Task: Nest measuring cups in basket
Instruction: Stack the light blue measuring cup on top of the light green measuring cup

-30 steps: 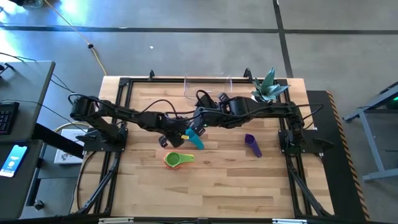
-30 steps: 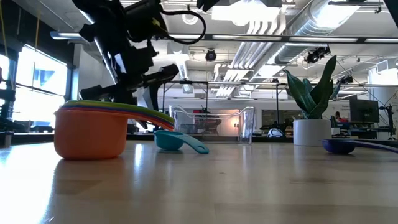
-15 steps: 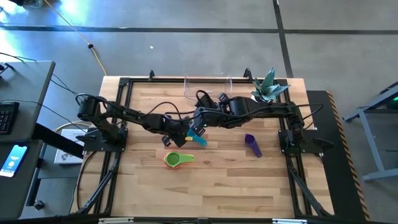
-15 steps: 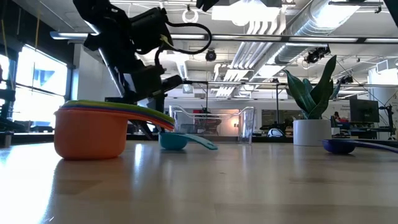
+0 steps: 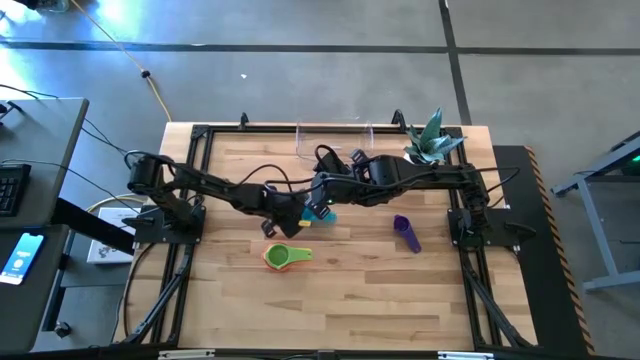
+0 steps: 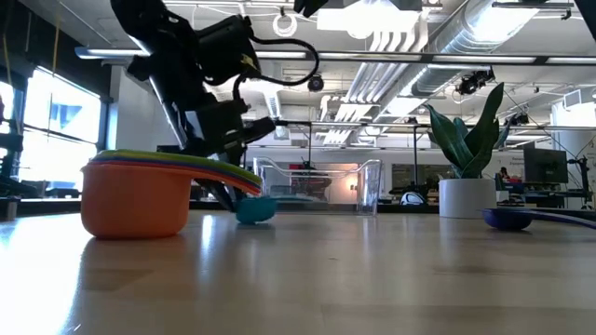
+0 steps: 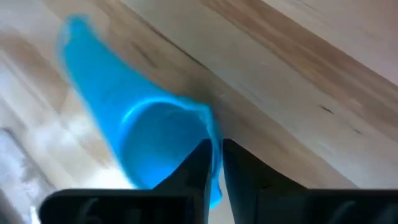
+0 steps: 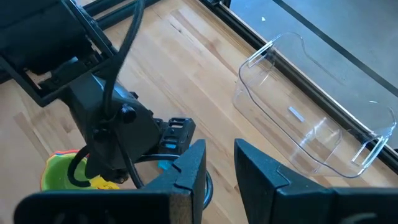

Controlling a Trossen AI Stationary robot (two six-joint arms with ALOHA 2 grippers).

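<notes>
**Left tool pinches the teal cup's rim at mid-bench**

The teal cup (image 7: 149,149) lies on the bench (image 5: 350,290) near its centre, directly at the left tool (image 5: 303,212). That tool's fingers (image 7: 196,168) are drawn nearly together on the cup's rim, one inside the bowl and one outside.

The right tool (image 8: 216,163) hovers high above the bench, at about 2 o'clock from the cup, its jaws a narrow gap apart and holding nothing.

The stacked cups (image 5: 285,256), orange at the bottom, sit at 7 o'clock from the teal cup. The purple cup (image 5: 406,232) lies apart at 3 o'clock. The clear basket (image 8: 311,118) stands at the bench's far edge, at 12 o'clock, with a potted plant (image 5: 432,140) beside it.
</notes>
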